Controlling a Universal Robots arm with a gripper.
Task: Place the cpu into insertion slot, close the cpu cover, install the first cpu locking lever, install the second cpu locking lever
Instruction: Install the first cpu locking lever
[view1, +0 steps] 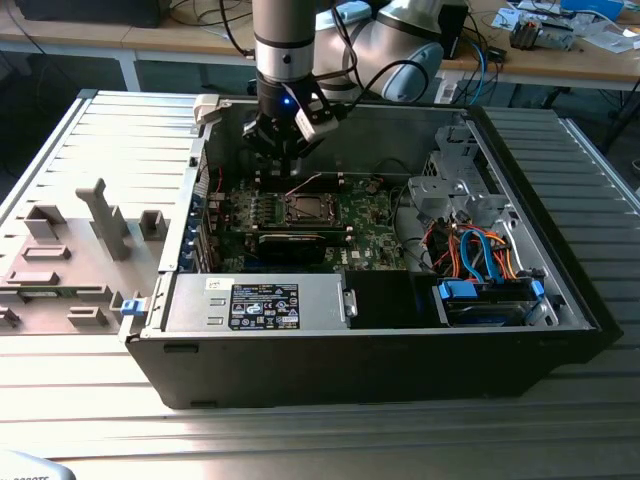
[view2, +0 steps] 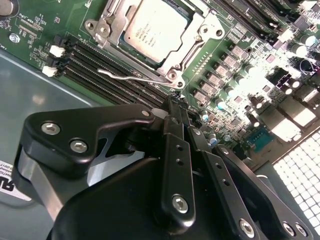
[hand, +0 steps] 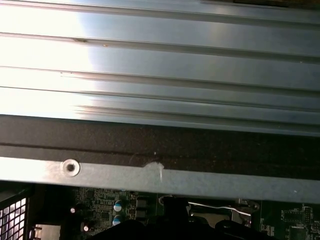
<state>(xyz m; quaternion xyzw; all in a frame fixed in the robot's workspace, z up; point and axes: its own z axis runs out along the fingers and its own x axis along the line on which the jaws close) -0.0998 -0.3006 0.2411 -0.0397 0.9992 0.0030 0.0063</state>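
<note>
The cpu (view2: 155, 30) lies flat in its socket on the green motherboard, grey metal top up. The silver cpu cover (view2: 204, 31) is folded down around it, and the chip shows through its window. A thin wire locking lever (view2: 131, 76) runs along the socket's side nearest my fingers, its hooked end free. My gripper (view2: 176, 104) hovers just off that lever, black fingers together with nothing between them. In the exterior view the gripper (view1: 284, 150) hangs inside the case, above and behind the socket (view1: 305, 208).
The open black computer case (view1: 560, 300) lies on a ribbed metal table (view1: 120, 130). Empty memory slots (view2: 95, 65) run beside the socket. A drive cage with orange and blue cables (view1: 480, 250) fills the exterior view's right. Grey fixtures (view1: 105, 220) stand at its left.
</note>
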